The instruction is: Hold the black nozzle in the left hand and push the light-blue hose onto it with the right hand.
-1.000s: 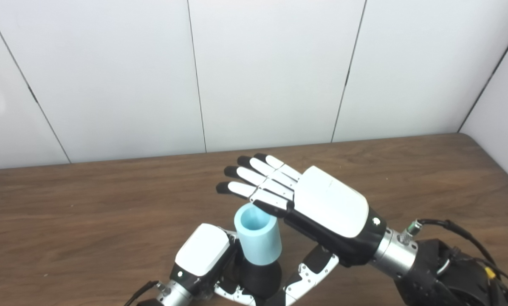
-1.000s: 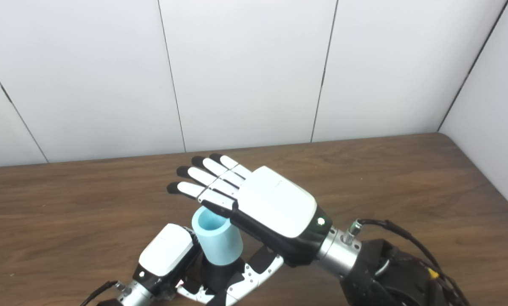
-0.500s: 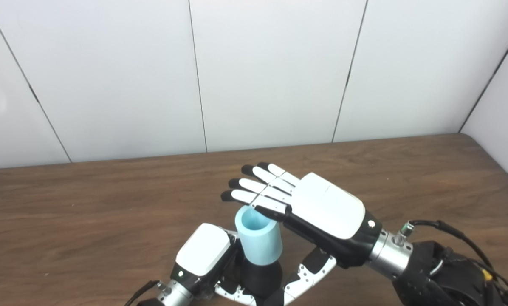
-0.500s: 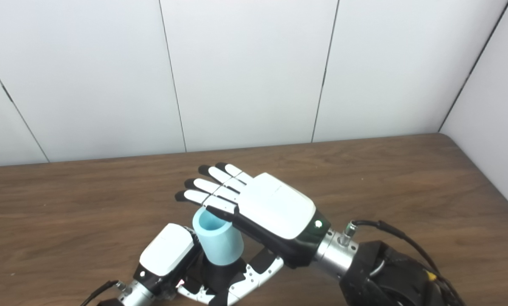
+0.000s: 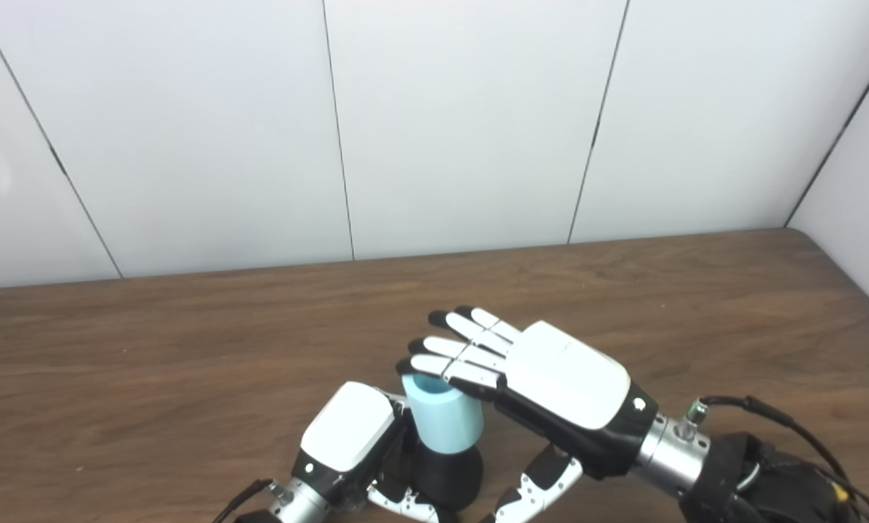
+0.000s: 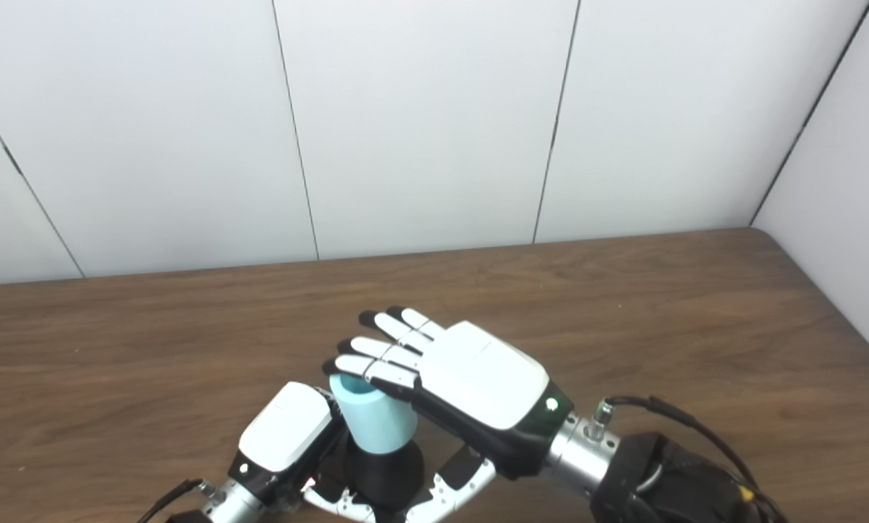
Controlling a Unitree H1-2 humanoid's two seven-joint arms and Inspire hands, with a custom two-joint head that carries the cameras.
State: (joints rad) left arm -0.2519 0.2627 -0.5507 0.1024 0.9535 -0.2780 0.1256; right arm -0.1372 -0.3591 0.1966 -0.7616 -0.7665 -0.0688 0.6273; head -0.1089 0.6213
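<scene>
Near the front edge of the brown wooden table (image 5: 151, 349), close to the robot's body, the left hand (image 5: 347, 427) is clenched around a black nozzle (image 5: 445, 476), which stands upright with its rounded dark body showing just below the hose. Seated on top of the nozzle is the light-blue hose (image 5: 443, 420), a short, thick-walled tube standing nearly upright, its lower end fitted over the nozzle and its upper end open toward the ceiling. Only a sliver of the hollow inside shows in the right eye view, and what shows of it is plain blue wall; the rest of the opening is hidden by the fingers above it. The right hand (image 5: 543, 374) lies flat over the hose, palm down, released and grasping nothing, its white back facing the cameras. Its fingers (image 5: 442, 365) are straight and slightly spread, and the nearest of them rest across the hose's top rim, covering most of the mouth, while the dark fingertips reach past the rim toward the left. The thumb of the right hand hangs below the palm to the right of the nozzle, apart from it. Behind the table rises a white panelled wall (image 5: 463, 123) with thin dark seams.
</scene>
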